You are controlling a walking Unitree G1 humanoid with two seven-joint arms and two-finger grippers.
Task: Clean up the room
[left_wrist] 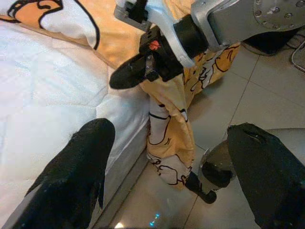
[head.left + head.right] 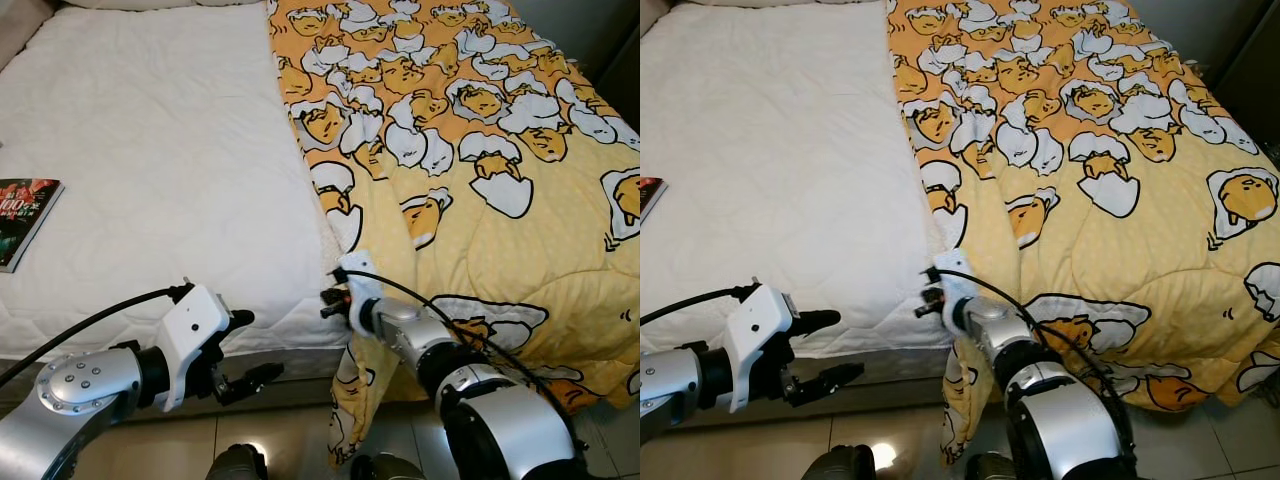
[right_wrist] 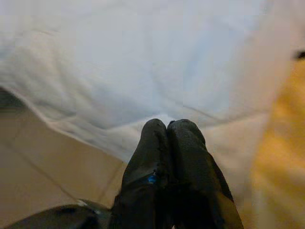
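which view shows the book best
The left eye view: the book lies on the white mattress near its left edge, with most of the cover visible. The right eye view catches just a corner at the frame edge. The wrist views look at the bed edge and the yellow blanket instead.

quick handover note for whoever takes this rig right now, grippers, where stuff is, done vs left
Right gripper: fingers pressed together at the near edge of the yellow patterned quilt, by the bed's foot edge; whether cloth is pinched cannot be told.
Left gripper: open, holding nothing, hovering off the near edge of the white mattress.
Quilt covers the right half of the bed; its near left corner hangs down toward the tiled floor.
A book lies on the mattress at its left edge.
Done: nothing evident.
Left: likely spread the quilt across the bare half and deal with the book.
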